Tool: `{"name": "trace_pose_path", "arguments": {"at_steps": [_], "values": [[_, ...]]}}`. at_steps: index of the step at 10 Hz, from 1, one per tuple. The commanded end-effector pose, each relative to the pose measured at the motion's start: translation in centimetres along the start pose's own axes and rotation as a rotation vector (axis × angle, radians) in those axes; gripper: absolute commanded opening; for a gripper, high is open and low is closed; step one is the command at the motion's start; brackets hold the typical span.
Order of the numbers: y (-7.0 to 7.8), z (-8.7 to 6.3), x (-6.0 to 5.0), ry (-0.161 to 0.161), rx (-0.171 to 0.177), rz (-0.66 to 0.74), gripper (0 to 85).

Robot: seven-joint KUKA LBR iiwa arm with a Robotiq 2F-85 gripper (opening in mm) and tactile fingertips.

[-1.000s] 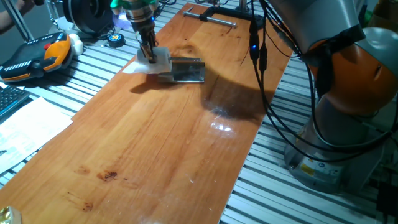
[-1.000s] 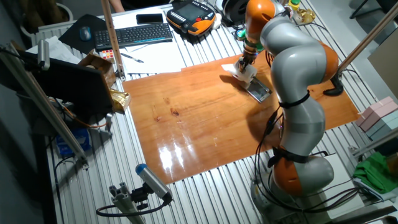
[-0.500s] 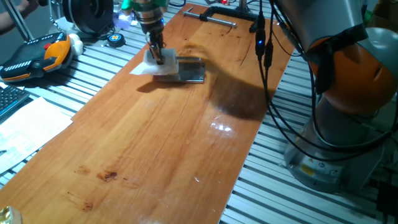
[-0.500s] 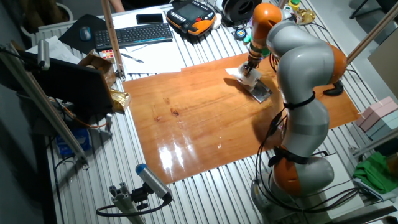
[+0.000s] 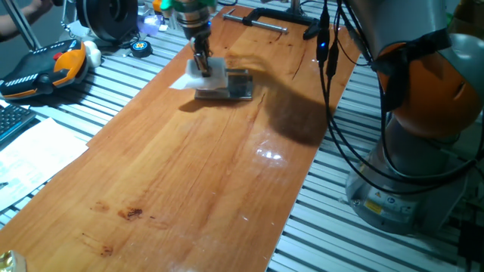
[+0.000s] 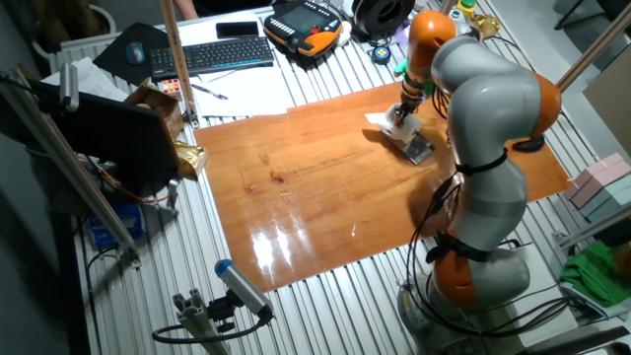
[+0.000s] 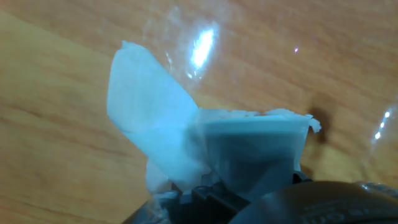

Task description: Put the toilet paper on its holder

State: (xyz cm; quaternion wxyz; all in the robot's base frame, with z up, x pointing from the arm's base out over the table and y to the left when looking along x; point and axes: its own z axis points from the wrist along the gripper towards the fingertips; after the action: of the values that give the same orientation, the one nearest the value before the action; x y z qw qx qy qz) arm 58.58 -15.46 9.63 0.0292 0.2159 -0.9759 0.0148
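Fingers (image 5: 202, 66) clenched on the toilet paper (image 5: 209, 72), holding it low over the wooden bench (image 5: 189, 174). Roll right up against the grey holder (image 5: 231, 85), at its 9 o'clock side in the one fixed view; touching or just above, cannot tell. Loose sheet (image 7: 149, 115) hanging out to 10 o'clock in the hand view, above the wood.

What could go wrong:
- Could miss the bar. Bar too small to see here, so hard to line up the hole.
- Could squash the soft roll. A flat roll means a closed hole, and then no sliding on.
- Could drag the loose sheet under the roll and jam it.
- Could push the holder along the smooth wood, since nothing seems to hold it down.

Around it:
- A long black clamp (image 5: 266, 17) at 12 o'clock of the holder, well apart.
- An orange and black control pad (image 5: 41, 68) off the bench at 9 o'clock.
- White printed papers (image 5: 34, 162) at 8 o'clock, off the wood.
- A keyboard (image 6: 212, 54) far off in the other fixed view.

Nothing standing between the roll and the holder.
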Motion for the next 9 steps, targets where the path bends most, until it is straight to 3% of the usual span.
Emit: {"name": "trace_pose_path", "arguments": {"at_steps": [1, 4, 5, 9], "values": [[0.0, 0.1, 0.4, 0.002, -0.001, 0.000, 0.7], [0.0, -0.3, 1.9, 0.034, -0.009, 0.007, 0.7], [0.0, -0.5, 2.6, 0.034, -0.009, 0.010, 0.7], [-0.1, 0.2, 3.7, 0.003, -0.008, 0.003, 1.0]]}}
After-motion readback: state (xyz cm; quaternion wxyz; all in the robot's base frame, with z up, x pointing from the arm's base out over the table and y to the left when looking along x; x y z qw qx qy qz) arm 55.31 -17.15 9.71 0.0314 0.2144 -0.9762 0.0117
